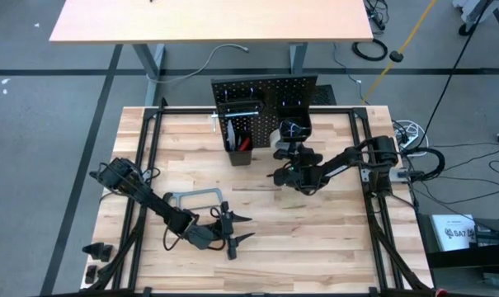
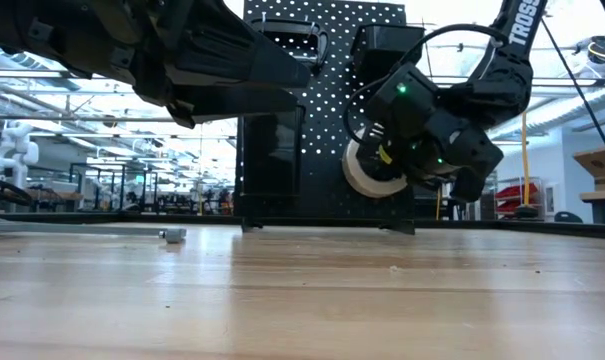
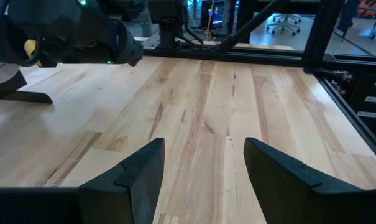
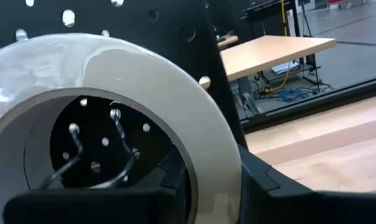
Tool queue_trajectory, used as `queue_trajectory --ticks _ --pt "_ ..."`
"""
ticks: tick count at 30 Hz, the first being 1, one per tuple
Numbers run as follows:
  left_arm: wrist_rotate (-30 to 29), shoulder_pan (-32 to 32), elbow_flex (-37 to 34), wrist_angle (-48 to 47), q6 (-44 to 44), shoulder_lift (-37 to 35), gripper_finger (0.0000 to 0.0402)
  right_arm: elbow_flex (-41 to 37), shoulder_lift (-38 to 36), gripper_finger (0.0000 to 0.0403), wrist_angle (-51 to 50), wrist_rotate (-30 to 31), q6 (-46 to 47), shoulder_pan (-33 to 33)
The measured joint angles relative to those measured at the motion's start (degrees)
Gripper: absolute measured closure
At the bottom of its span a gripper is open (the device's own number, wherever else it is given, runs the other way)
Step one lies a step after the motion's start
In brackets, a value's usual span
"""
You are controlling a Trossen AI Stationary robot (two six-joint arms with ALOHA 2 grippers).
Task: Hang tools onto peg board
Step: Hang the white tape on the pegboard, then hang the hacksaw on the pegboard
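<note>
Wooden bench [image 1: 257, 223] below, I'm holding the right claw [image 1: 289, 150] clamped on the white tape roll [image 4: 113, 81], its hole facing the peg board's [image 1: 265, 89] hook [image 4: 122, 134] at center-left; left claw [image 3: 203, 180] gaping.

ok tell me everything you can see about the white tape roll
The white tape roll is a thick ring of glossy off-white tape wound on a tan, cardboard-looking core. It is off the table, held on edge by the right end effector, close in front of the black peg board. In the right wrist view, a silver wire hook on the board shows through the roll's open centre. Whether the roll touches the hook or the board cannot be told.
</note>
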Motion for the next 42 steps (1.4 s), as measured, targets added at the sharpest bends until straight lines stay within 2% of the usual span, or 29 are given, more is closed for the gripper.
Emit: queue_trajectory --ticks 6,11,18,30,42 --pt "0.0 0.0 0.0 0.0 0.0 0.0 0.0178 0.0 0.0 0.0264 -0.1 -2.3 -0.8 -0.8" --pt "0.0 0.0 0.0 0.0 0.0 0.0 0.0178 0.0 0.0 0.0230 0.0 -2.9 -1.6 -1.0" --pt "0.9 0.0 0.0 0.1 0.0 0.0 0.0178 0.0 0.0 0.0207 -1.1 -4.0 -2.7 -1.0" --pt "1.4 0.0 0.0 0.5 0.2 0.0 0.0178 0.0 0.0 0.0161 -1.2 -4.4 -12.8 -0.4" --pt "1.4 -0.1 0.0 0.4 0.1 0.0 0.0178 0.0 -1.2 0.0135 -0.4 -0.5 -25.2 5.6"
